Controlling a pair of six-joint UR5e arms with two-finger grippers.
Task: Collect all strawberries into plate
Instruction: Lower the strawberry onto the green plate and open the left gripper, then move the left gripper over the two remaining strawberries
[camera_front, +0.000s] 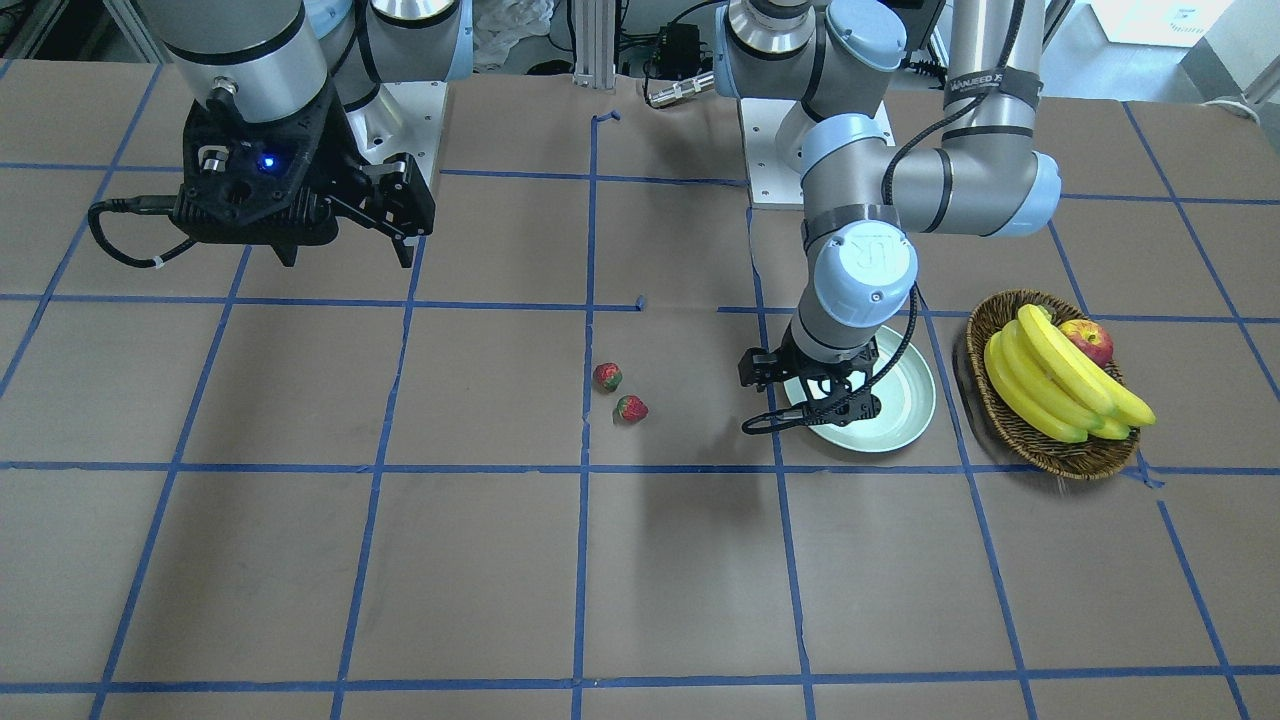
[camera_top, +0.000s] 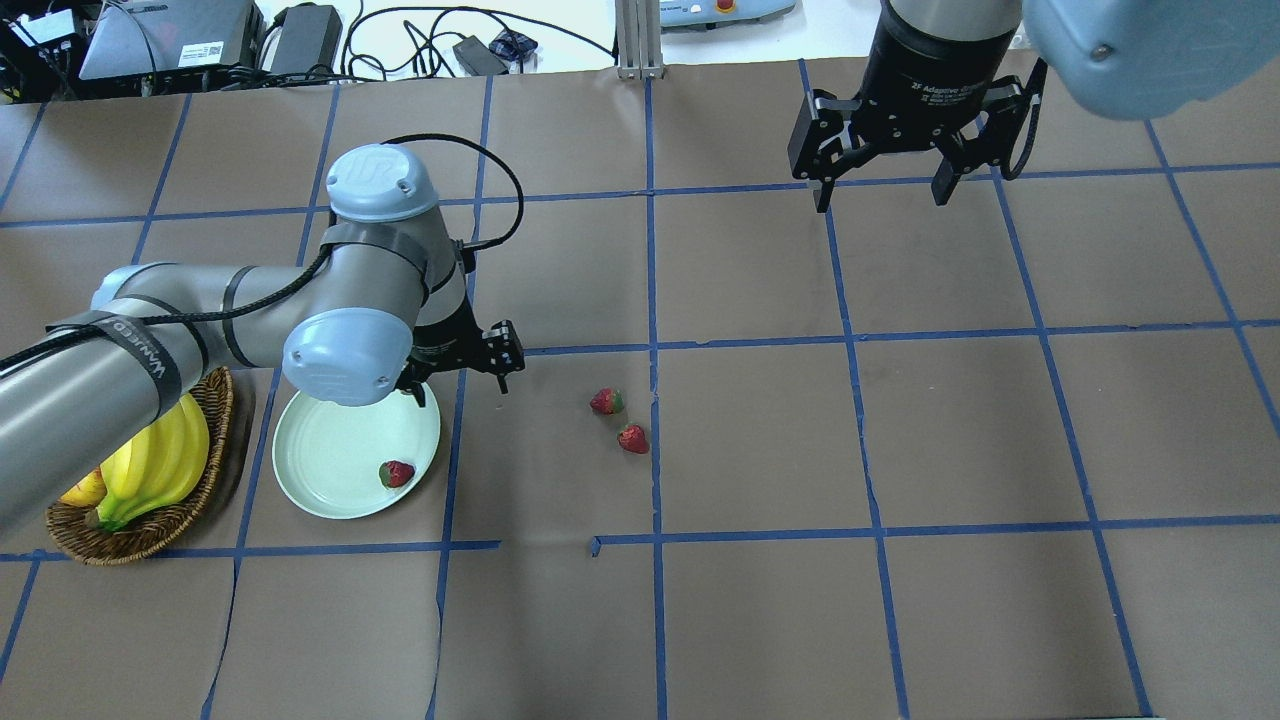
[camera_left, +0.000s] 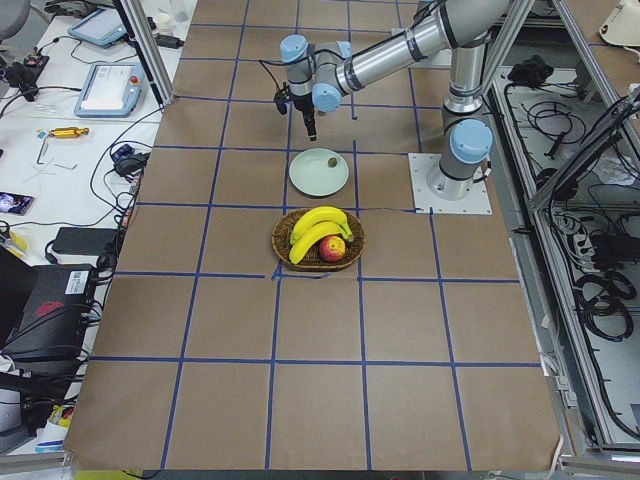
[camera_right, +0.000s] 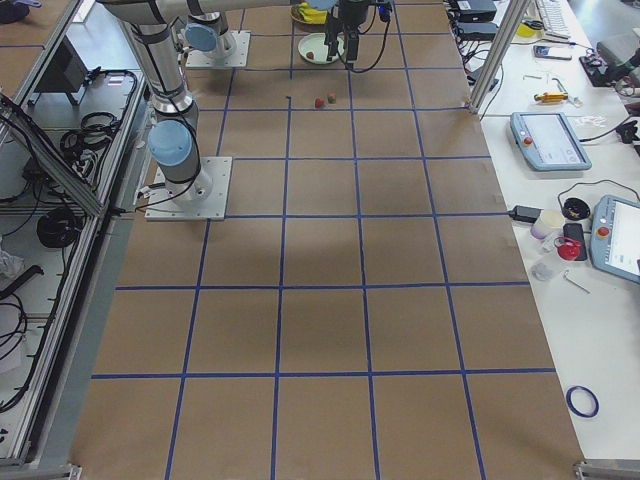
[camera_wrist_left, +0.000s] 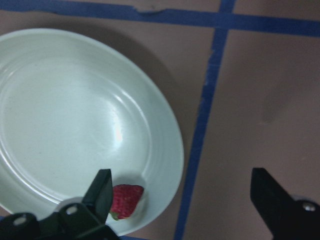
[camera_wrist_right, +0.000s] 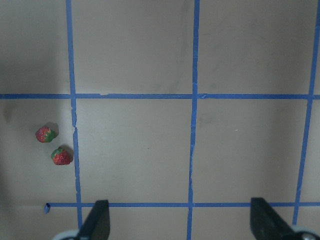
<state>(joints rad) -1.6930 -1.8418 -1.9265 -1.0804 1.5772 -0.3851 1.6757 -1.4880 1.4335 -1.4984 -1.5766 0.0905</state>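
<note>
The pale mint plate (camera_top: 330, 460) lies at the table's left and holds one strawberry (camera_top: 397, 473) near its rim. Two more strawberries (camera_top: 607, 402) (camera_top: 633, 438) lie side by side on the brown paper near the table's middle. My left gripper (camera_top: 460, 385) is open and empty, and hovers over the plate's far right rim. In the left wrist view the plate (camera_wrist_left: 75, 125) and its strawberry (camera_wrist_left: 126, 200) show beside the gripper (camera_wrist_left: 180, 172). My right gripper (camera_top: 882, 195) is open and empty, high over the far right squares. Its wrist view shows the two loose strawberries (camera_wrist_right: 45, 134) (camera_wrist_right: 61, 156).
A brown wicker basket (camera_top: 140, 525) with bananas (camera_front: 1050, 385) and an apple (camera_front: 1088, 340) stands just left of the plate, under my left arm. Blue tape lines grid the brown paper.
</note>
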